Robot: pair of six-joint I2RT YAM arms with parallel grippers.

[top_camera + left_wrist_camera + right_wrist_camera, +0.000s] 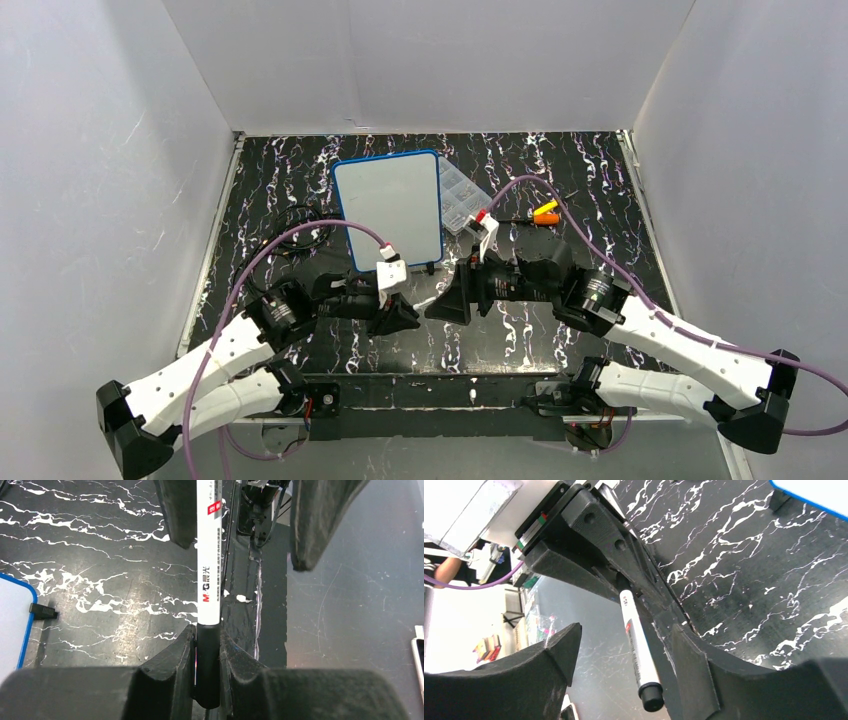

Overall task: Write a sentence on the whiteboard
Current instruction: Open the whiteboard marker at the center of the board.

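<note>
White-barrelled marker pen [208, 555]: gripped by closed left claw [206, 636]. Right claw [624, 647]: open, fingers either side of pen. Blue-framed rectangular whiteboard [388, 205]: far centre, black marbled table [600, 200].

The blue-framed whiteboard [388, 208] lies flat at far centre, its face plain white.

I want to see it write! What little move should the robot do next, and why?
Probably close the right gripper on the marker: the left gripper clamps its other end, the right one stands open around it, and the whiteboard is blank.
</note>
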